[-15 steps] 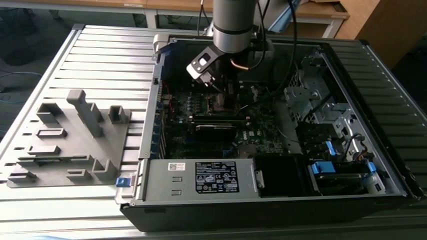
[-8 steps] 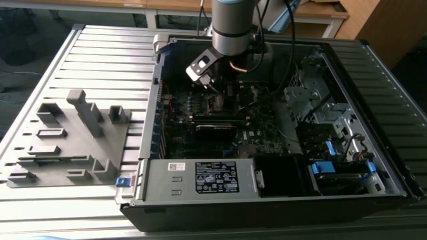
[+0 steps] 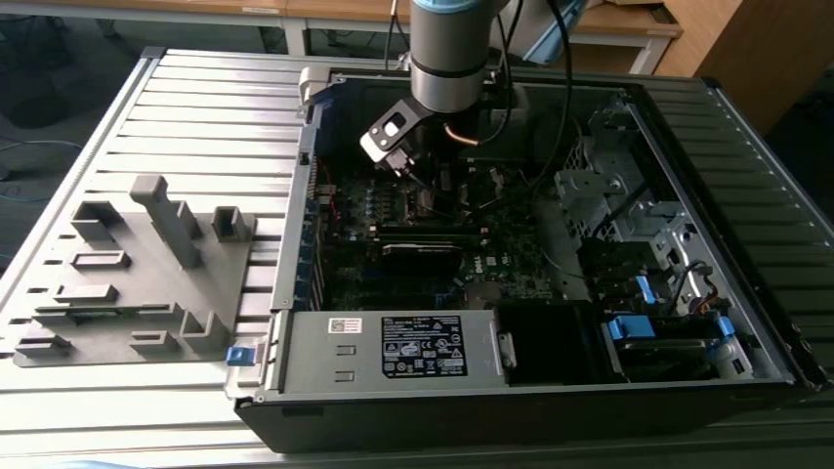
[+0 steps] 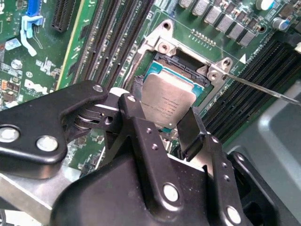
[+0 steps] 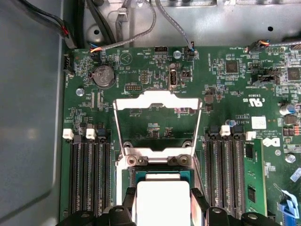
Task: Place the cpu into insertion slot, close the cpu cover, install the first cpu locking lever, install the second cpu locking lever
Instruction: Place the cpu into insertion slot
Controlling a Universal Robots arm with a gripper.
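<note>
Gripper [image 4: 160,113] down inside the open computer case [image 3: 729,322], jaws about half open, and its two black fingers [image 4: 136,127] pinch the cpu [image 4: 167,101] by opposite edges. The chip rides grey metal top up, flat face to the second wrist view. It is square, so no long side to call, and its edges run roughly in line with the insertion slot [image 4: 181,69] just beneath it. Seated or hovering? Cannot tell, as the fingers hide its near corners. In the first wrist view the cpu cover [image 5: 159,100] stands swung up behind the socket, window open. A thin locking lever [image 4: 263,89] juts out sideways, its far end cut off.
</note>
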